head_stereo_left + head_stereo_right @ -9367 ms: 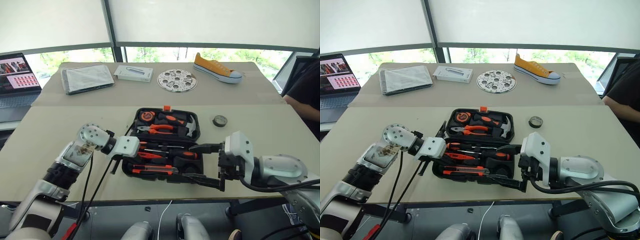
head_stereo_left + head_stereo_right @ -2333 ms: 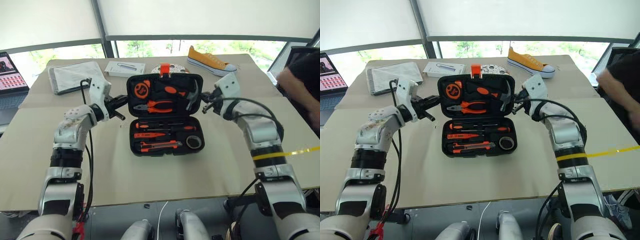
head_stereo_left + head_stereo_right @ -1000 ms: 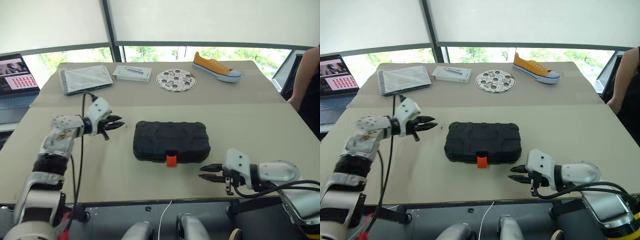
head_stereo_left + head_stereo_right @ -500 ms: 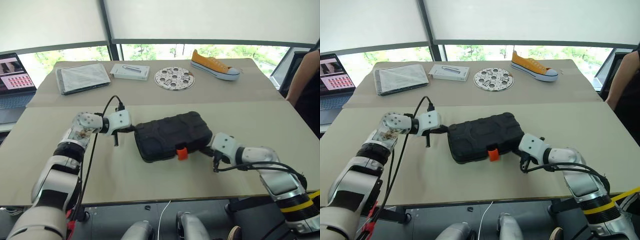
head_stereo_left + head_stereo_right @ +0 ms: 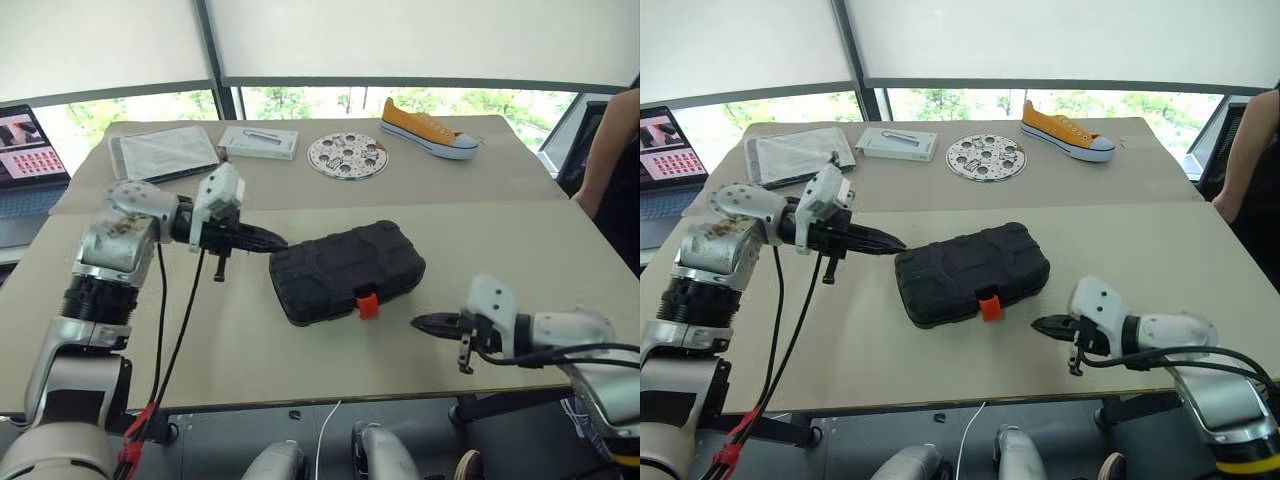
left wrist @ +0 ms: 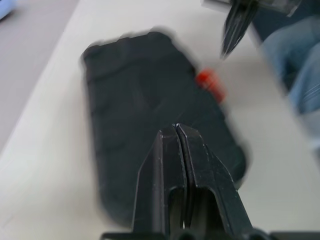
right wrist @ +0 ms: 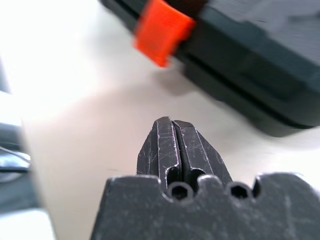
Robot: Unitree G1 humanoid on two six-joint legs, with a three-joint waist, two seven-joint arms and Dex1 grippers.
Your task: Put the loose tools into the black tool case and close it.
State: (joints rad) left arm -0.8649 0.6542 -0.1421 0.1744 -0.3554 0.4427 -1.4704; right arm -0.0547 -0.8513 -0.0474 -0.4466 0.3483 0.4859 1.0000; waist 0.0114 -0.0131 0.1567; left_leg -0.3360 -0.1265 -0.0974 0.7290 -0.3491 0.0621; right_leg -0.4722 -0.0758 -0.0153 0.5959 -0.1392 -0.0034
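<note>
One large tan table point(image 5: 300, 370) is seen carrying everything, and near its middle the black tool case point(image 5: 345, 270) is found lying shut and skewed, its near-right end swung toward the far edge. Its lid is ribbed and matte black, and the small orange latch point(image 5: 367, 304) is seen hanging off the near edge; whether it is fully snapped cannot be told. No loose tools are seen on the table, so the task is judged all but finished.

A risk is judged to lie with the latch: if it is only resting, the lid could spring open once the case is nudged. A further knock from either arm could also slide the already skewed case toward the table edge.

Just left of the case, the left gripper point(image 5: 272, 242) is held above the table with its fingers pressed together on nothing, tips close to the case's left end. The right gripper point(image 5: 422, 322) is likewise closed and empty, held low near the front edge, apart from the latch.
</note>
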